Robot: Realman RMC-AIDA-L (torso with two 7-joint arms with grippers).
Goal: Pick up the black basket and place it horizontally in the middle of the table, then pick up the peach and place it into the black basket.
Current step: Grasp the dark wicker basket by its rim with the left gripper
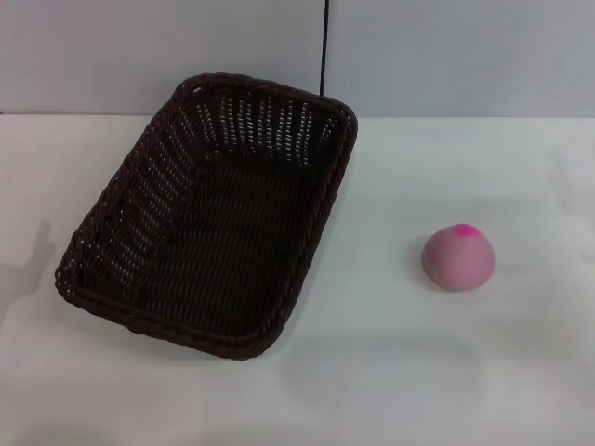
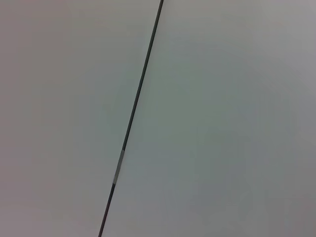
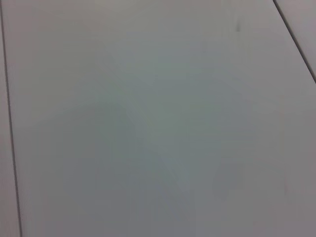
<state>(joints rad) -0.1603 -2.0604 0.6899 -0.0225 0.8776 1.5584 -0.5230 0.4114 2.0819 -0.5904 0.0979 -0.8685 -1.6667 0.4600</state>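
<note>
The black basket [image 1: 135, 181] lies on the white table [image 1: 390, 372] left of centre in the head view. It is turned at a slant, its long side running from near left to far right, and it is empty. The peach [image 1: 458, 257] sits on the table to the right of the basket, well apart from it, magenta spot up. Neither gripper shows in any view. Both wrist views show only a plain grey wall with thin dark seams.
A grey wall [image 1: 446, 56] stands behind the table's far edge, with a dark vertical seam [image 1: 325, 46] above the basket. Faint shadows fall on the table at the left and right edges.
</note>
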